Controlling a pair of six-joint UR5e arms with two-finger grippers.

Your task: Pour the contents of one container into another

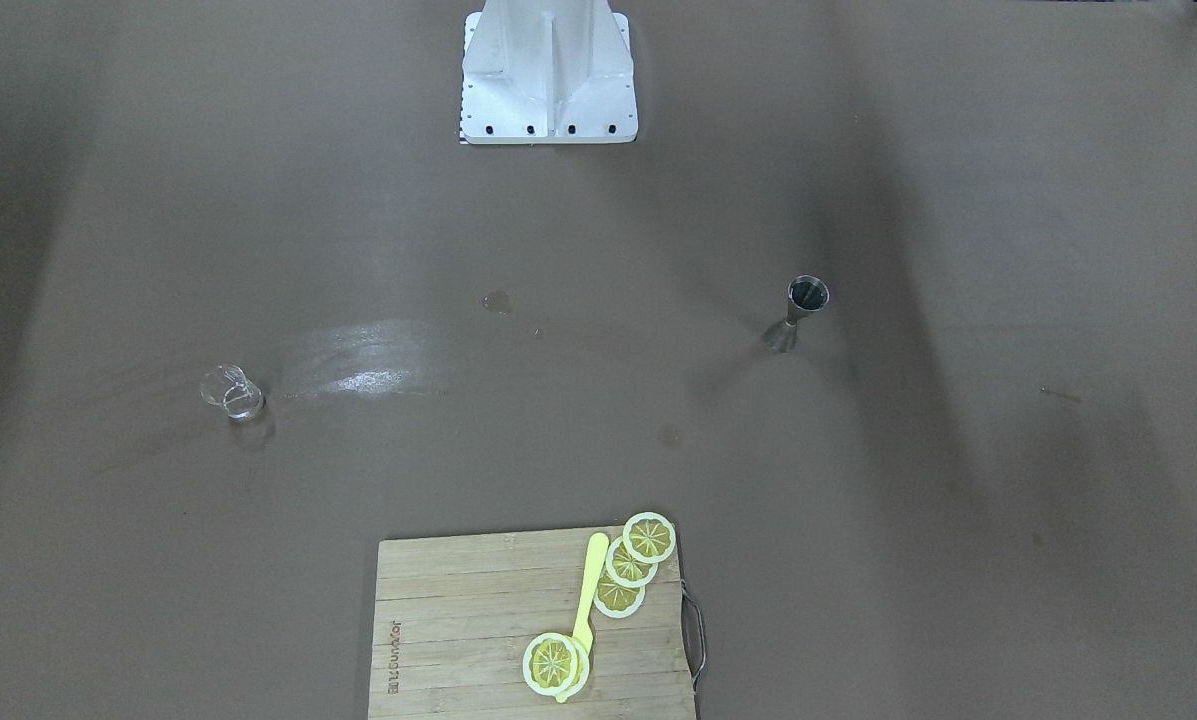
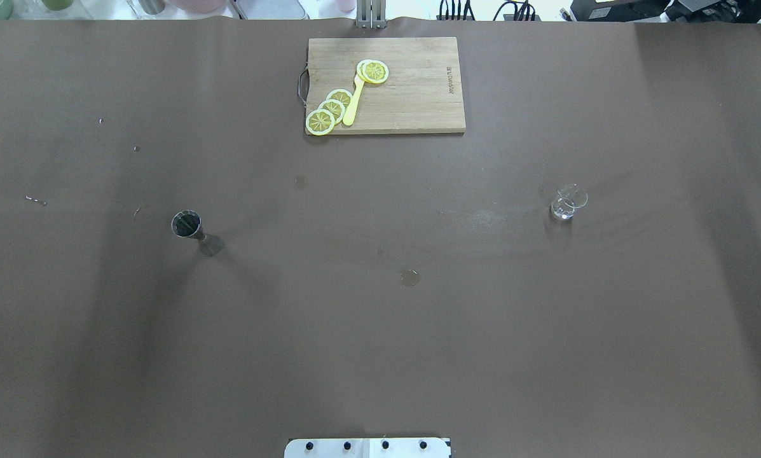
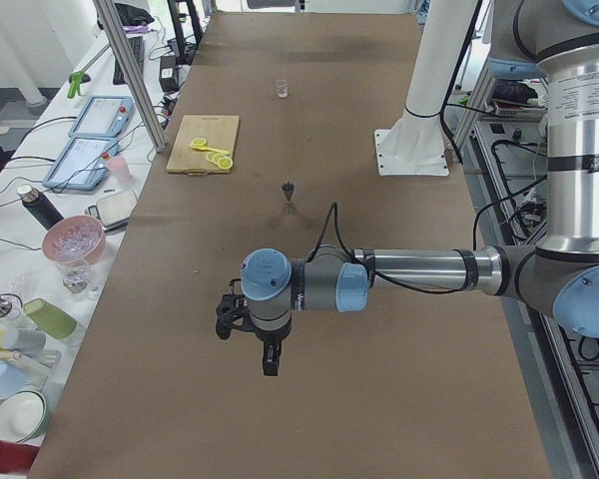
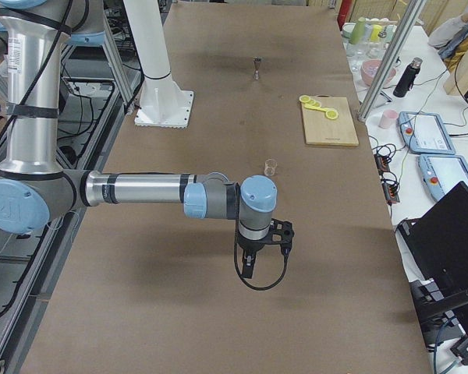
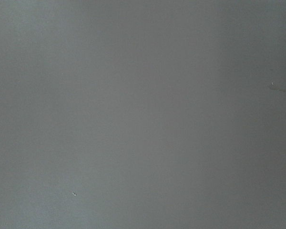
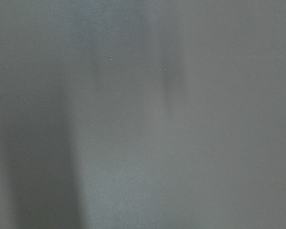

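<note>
Glass cup [image 1: 231, 392] and jigger [image 1: 798, 313] were noted upright, well apart on desk [image 1: 558, 420]. For left gripper [image 3: 270, 361] and right gripper [image 4: 248, 269], fingers' state could not be told.

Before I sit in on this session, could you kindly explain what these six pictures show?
This is a two-armed robot at a brown table. Two pictures look down from above, from opposite sides; two look along the table from its ends; the two grey ones come from wrist cameras and show only bare table. The left gripper and right gripper hang above the table, nothing seen in them. On the table stand a clear glass cup and a steel jigger, far apart, plus a cutting board with lemon slices.
</note>
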